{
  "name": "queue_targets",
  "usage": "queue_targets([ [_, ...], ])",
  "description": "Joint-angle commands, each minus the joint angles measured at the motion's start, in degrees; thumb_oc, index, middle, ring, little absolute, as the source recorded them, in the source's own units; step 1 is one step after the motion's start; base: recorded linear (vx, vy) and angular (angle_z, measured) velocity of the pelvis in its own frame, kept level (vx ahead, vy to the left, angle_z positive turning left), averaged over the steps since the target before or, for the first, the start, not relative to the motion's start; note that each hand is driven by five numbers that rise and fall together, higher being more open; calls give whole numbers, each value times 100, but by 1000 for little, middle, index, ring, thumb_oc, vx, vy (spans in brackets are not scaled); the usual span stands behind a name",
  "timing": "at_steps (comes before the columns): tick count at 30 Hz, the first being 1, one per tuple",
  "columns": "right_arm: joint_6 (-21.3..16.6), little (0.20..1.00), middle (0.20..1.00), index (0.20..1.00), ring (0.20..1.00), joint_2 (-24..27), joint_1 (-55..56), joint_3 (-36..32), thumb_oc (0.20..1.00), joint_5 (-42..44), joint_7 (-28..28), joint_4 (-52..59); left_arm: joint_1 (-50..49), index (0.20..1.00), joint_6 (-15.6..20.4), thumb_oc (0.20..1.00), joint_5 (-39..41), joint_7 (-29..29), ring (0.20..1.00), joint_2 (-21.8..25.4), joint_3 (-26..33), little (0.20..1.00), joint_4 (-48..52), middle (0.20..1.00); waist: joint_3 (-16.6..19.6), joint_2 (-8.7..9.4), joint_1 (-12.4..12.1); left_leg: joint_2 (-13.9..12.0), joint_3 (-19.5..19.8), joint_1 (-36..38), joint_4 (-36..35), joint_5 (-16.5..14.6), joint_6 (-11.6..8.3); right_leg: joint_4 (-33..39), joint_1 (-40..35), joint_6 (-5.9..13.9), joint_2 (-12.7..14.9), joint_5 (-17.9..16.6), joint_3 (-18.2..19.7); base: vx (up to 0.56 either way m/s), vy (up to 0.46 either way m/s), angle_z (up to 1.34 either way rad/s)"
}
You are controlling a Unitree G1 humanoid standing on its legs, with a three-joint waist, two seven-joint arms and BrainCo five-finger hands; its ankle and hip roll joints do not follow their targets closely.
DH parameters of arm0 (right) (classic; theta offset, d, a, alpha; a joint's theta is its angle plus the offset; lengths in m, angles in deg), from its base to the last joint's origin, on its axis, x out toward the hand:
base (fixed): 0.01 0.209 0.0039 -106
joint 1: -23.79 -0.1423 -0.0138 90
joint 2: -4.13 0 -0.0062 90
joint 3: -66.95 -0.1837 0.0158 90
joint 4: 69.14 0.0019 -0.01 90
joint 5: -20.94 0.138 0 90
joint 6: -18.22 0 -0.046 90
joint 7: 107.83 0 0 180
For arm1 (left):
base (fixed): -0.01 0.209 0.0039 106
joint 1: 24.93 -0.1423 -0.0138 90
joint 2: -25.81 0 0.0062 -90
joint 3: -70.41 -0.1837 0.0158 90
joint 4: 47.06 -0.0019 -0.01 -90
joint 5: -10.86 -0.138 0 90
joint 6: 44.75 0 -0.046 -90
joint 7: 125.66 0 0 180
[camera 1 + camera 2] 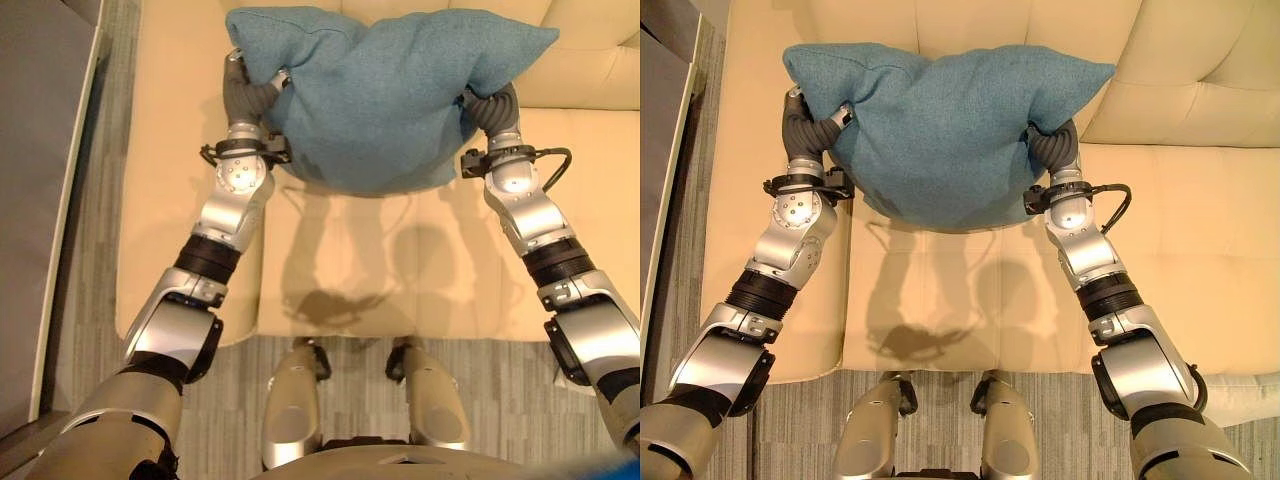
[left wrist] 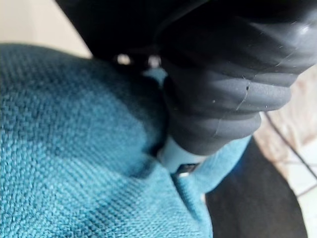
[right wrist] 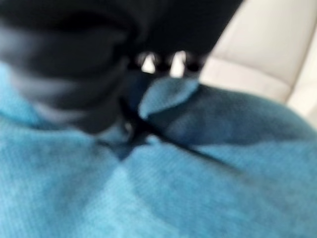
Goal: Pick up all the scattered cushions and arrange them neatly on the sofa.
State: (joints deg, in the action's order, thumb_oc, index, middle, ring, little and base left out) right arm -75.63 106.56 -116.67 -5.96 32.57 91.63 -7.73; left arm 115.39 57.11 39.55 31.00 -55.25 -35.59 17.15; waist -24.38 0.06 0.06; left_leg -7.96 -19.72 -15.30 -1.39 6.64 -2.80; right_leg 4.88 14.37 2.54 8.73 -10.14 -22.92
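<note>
Teal cushion (image 1: 380, 95) pinched between left hand (image 1: 245, 95), right hand (image 1: 492, 108), over sofa (image 1: 180, 180)

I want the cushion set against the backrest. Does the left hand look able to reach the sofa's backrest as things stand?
Probably yes: the left hand already grips the teal cushion just short of the backrest, over the sofa seat, with nothing between.

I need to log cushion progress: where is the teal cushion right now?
In the eye views the teal cushion is held up between the left hand and right hand, over the cream sofa seat, near its backrest.
</note>
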Motion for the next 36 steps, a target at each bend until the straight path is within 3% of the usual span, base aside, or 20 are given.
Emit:
queue_targets([
  [1, -572, 200, 200, 200, 200, -136, -612, 219, 200, -28, -32, 467, 472, 200, 472, 200, -138, 108, 200, -148, -450, 200, 366, 200, 432, 101, -97, -39, 246, -83, 546, -167, -486, -861, 325, 653, 392, 526, 48, -2, 13, 4],
  [7, -322, 200, 200, 200, 200, -26, -1092, 455, 200, -285, 59, -62, 1009, 200, 236, 200, -345, 21, 200, -81, -631, 200, -124, 200, 314, 67, -47, -49, 256, -415, 593, -91, -511, -999, 721, 661, 453, 493, 110, -17, 16, 4],
  [8, -324, 451, 451, 451, 451, -25, -1117, 459, 451, -286, 62, -77, 1033, 576, 238, 576, -345, 18, 576, -83, -630, 576, -139, 576, 311, 65, -45, -48, 258, -430, 592, -87, -510, -1007, 739, 660, 455, 495, 110, -34, 10, 2],
  [9, -168, 849, 849, 849, 849, -17, -1426, 482, 849, -513, 296, -340, 1362, 1000, 126, 1000, -427, -123, 1000, -70, -655, 1000, -367, 1000, 301, 37, -40, -51, 282, -521, 552, -31, -517, -1045, 849, 664, 473, 489, 96, -19, 8, 3],
  [10, -167, 1000, 1000, 1000, 1000, -20, -1453, 486, 1000, -518, 303, -353, 1388, 1000, 129, 1000, -426, -124, 1000, -68, -656, 1000, -383, 1000, 292, 37, -36, -50, 284, -530, 550, -27, -517, -1049, 861, 664, 475, 489, 96, -23, 7, 6],
  [15, 146, 1000, 1000, 1000, 1000, -95, -1940, 426, 1000, -997, 741, -802, 1844, 1000, 69, 1000, -500, -379, 1000, 4, -542, 1000, -617, 1000, 257, -25, -42, -36, 374, -687, 474, 55, -538, -1047, 1038, 675, 464, 449, 95, -6, -3, 2],
  [24, 274, 1000, 1000, 1000, 1000, 946, -1722, 198, 1000, -1086, 684, -876, 1129, 1000, 5, 1000, -774, -310, 1000, 996, 93, 1000, -441, 1000, 535, -17, -61, -5, 392, -652, 301, 62, -564, -924, 1063, 694, 422, 414, 140, 53, 13, -1],
  [25, 243, 1000, 1000, 1000, 1000, 1314, -1464, 63, 1000, -989, 622, -807, 853, 1000, -2, 1000, -800, -218, 1000, 1297, 258, 1000, -446, 1000, 599, -8, -36, -2, 356, -617, 274, 74, -587, -919, 1040, 699, 427, 419, 142, 43, 15, 0],
  [27, 193, 1000, 1000, 1000, 1000, 1472, -1267, -47, 1000, -911, 576, -696, 655, 1000, 10, 1000, -784, -159, 1000, 1420, 364, 1000, -417, 1000, 644, -7, -30, 7, 345, -606, 258, 82, -589, -920, 1044, 698, 425, 424, 148, 37, 14, -1],
  [28, 86, 1000, 1000, 1000, 1000, 1755, -844, -315, 1000, -748, 522, -479, 256, 1000, 57, 1000, -716, -84, 1000, 1675, 636, 1000, -315, 1000, 693, -11, -14, 15, 330, -573, 224, 85, -589, -930, 1035, 695, 416, 440, 150, 0, 0, 0],
  [30, -35, 1000, 1000, 1000, 1000, 1905, -151, -698, 1000, -618, 392, -228, -361, 1000, 155, 1000, -559, 45, 1000, 1731, 1023, 1000, -71, 1000, 730, -22, -5, -2, 302, -510, 236, 74, -594, -952, 979, 677, 417, 486, 132, 20, 5, -1],
  [34, -149, 1000, 1000, 1000, 1000, 1942, 942, -1201, 1000, -588, 137, 189, -1285, 1000, 213, 1000, -555, 292, 1000, 1693, 1409, 1000, 433, 1000, 779, -17, -5, -12, 290, -319, 292, 0, -597, -1002, 788, 643, 412, 595, 96, 31, -7, 0],
  [35, -363, 1000, 1000, 1000, 1000, 1672, 1779, -1629, 1000, -205, -130, 456, -1930, 1000, 329, 1000, -402, 515, 1000, 1451, 1696, 1000, 809, 1000, 763, -8, 26, -27, 259, -166, 352, -47, -604, -1089, 639, 626, 420, 670, 64, 67, -21, 8],
  [36, -360, 1000, 1000, 1000, 1000, 1658, 1886, -1675, 1000, -203, -148, 515, -2006, 1000, 316, 1000, -404, 525, 1000, 1447, 1697, 1000, 865, 1000, 785, 0, 16, -27, 262, -142, 354, -54, -606, -1096, 615, 627, 422, 683, 59, 96, -12, 15],
])
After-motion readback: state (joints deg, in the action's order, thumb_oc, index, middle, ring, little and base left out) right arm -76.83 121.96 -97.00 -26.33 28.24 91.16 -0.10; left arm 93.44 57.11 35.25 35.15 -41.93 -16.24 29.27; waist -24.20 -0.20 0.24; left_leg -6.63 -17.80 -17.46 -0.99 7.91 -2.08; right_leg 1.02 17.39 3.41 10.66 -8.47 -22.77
